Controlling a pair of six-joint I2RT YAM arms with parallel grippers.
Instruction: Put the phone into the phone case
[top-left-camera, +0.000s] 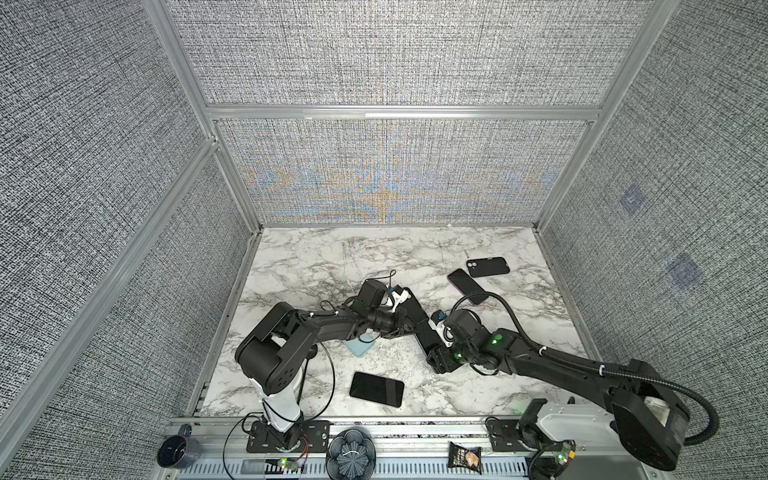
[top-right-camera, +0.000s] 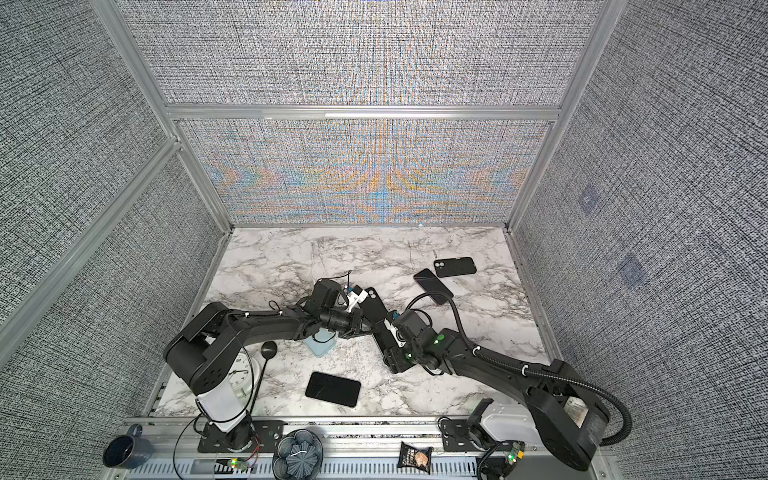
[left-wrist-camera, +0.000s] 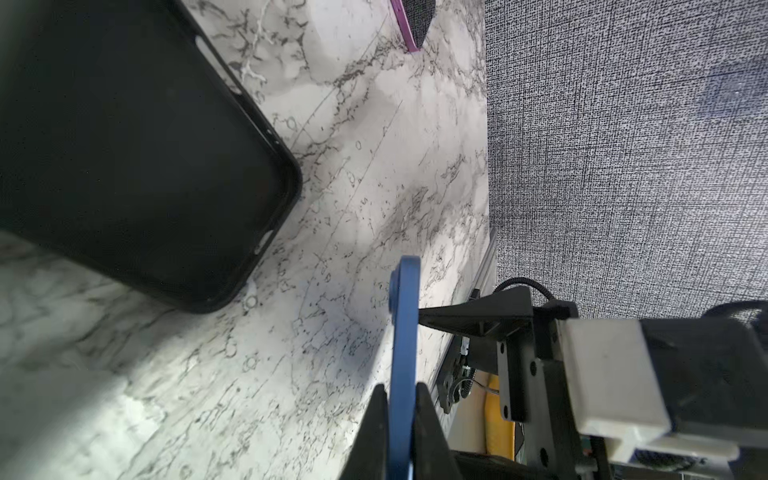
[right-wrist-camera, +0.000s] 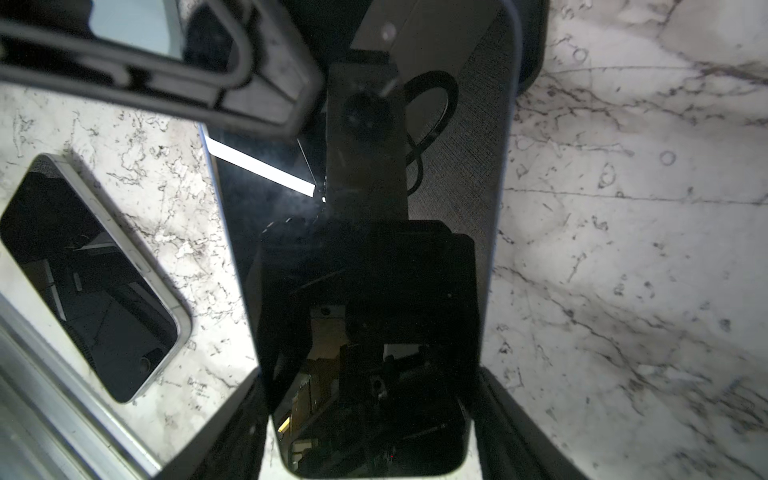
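The marble-patterned desk (top-left-camera: 316, 266) carries a black phone case (top-left-camera: 488, 266) near its far right corner, with a purple-edged phone (top-left-camera: 465, 284) just beside it. Another black case (top-left-camera: 417, 309) lies mid-desk, and a pale blue case (top-left-camera: 360, 347) sits left of it. A dark phone (top-left-camera: 376, 388) lies near the front edge and a white clock (top-right-camera: 240, 376) at the front left corner.

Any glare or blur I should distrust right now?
Right wrist view: the phone is a dark mirror, with a bright light streak across it. Left wrist view: the black case goes soft toward the frame's edge. Both top views: rainbow ripples on the back wall.
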